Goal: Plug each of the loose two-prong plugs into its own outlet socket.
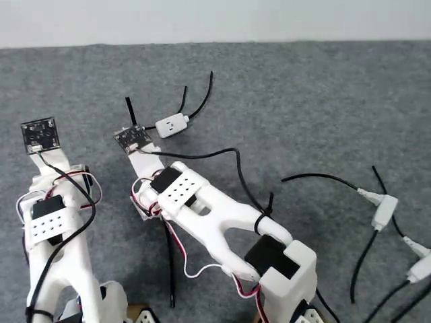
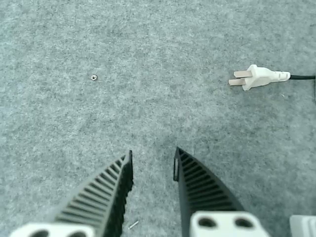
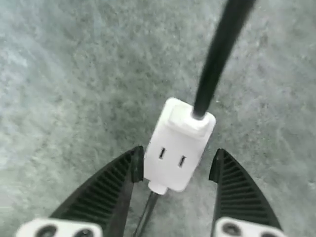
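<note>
A white outlet socket (image 3: 180,148) with two slots lies on the grey carpet, and a black cable (image 3: 219,54) leaves its far end. My right gripper (image 3: 178,152) is open, with one finger on each side of the socket and small gaps between. In the high view another socket (image 1: 172,126) lies just beyond the right arm's wrist (image 1: 133,138). A loose white two-prong plug (image 2: 259,77) on a black cord lies on the carpet ahead of my left gripper (image 2: 153,151), well off to one side. That gripper is open and holds nothing.
Two more white cord ends (image 1: 384,210) (image 1: 421,268) with black cables lie at the right edge of the carpet. Black cables (image 1: 202,97) loop around the socket and beside the right arm. A tiny screw (image 2: 94,77) lies on the carpet.
</note>
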Controlling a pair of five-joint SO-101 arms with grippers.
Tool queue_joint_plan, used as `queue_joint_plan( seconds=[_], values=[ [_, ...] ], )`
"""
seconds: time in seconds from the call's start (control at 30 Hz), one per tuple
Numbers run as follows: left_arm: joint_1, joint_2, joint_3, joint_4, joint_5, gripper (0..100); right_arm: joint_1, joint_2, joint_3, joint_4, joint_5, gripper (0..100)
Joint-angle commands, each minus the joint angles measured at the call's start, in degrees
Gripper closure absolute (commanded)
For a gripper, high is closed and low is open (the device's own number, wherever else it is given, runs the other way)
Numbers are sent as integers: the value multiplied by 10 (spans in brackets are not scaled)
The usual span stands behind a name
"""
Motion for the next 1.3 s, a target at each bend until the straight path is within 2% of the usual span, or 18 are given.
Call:
queue_joint_plan(
  seconds=[0.0,0.2,0.27,0.33,0.37,0.43,0.67,0.8,0.97,1.07,1.27],
  values=[
    [-3,-10,-27,-13,4,870,-5,20,-12,-26,-10,778],
    [-3,-10,-27,-13,4,870,4,62,-62,11,-9,791],
    [-3,-10,-27,-13,4,870,7,73,-76,26,-8,861],
    [-3,-10,-27,-13,4,870,24,80,-87,35,-7,976],
    [-3,-10,-27,-13,4,870,37,80,-90,40,3,998],
    [-3,-10,-26,-13,4,870,69,76,-94,65,28,976],
    [1,-9,-15,-40,7,870,198,-37,-87,185,34,991],
    [25,-9,-10,-43,8,870,301,-121,-32,217,36,991],
    [46,-9,-9,-41,8,870,424,-232,70,200,72,991],
    [74,4,-20,-11,9,870,505,-294,136,166,87,991],
    [127,152,-135,71,8,870,638,-349,255,86,113,990]
  ],
)
